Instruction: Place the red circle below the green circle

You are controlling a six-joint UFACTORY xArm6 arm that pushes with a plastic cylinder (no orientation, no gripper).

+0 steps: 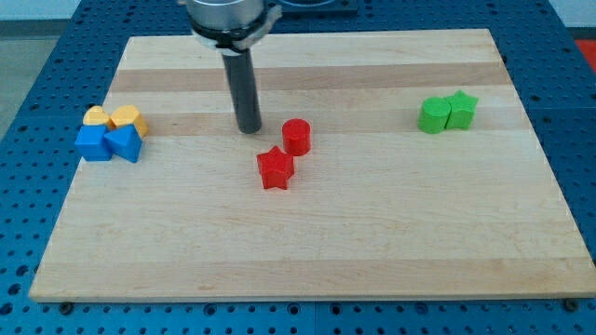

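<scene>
Blocks on wooden board: two red, two green, two yellow, two blue; my tip bare, just left of red circle.

Eight blocks sit on the worktop. Two are red: a red circle and a red star. Two are green, a green circle and a green star, alongside two yellow blocks and two blue blocks.

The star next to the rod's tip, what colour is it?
Red. The star sits just below and right of my tip, clearest in the camera view.
</scene>
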